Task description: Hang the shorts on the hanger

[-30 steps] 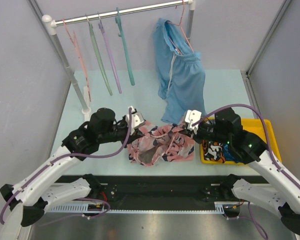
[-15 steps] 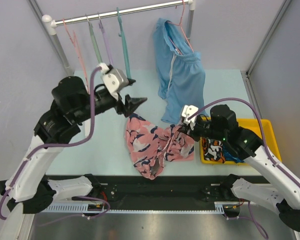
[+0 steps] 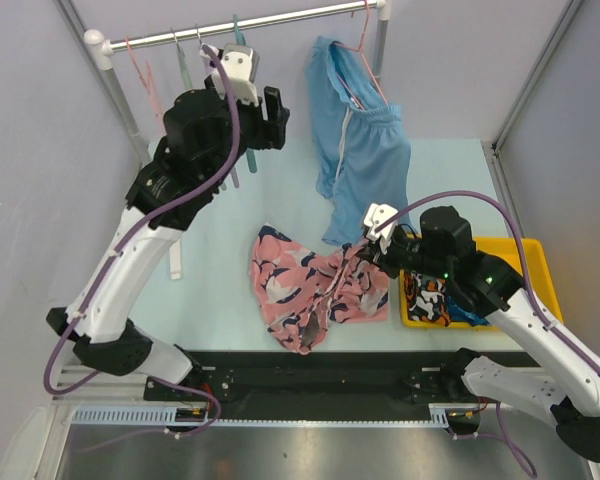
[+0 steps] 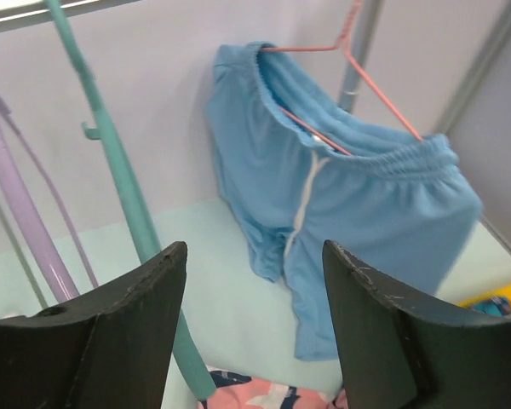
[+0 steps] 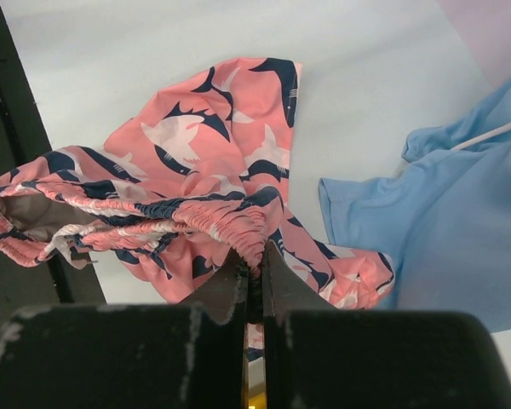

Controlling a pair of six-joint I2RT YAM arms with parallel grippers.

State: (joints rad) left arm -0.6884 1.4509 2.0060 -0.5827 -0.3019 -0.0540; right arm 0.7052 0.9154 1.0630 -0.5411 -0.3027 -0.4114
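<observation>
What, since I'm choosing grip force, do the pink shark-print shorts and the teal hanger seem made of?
Shorts: thin soft fabric, matte, possibly synthetic; it lies in loose folds and the elastic waistband puckers. Teal hanger: rigid moulded plastic, smooth, faintly glossy; even colour and a small moulded hook on its stem.

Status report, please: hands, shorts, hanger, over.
Left hand open, beside the hanger, not gripping it. Right hand shut on the shorts, not yet hung. Blue shorts hang nearby, nothing blocking.
</observation>
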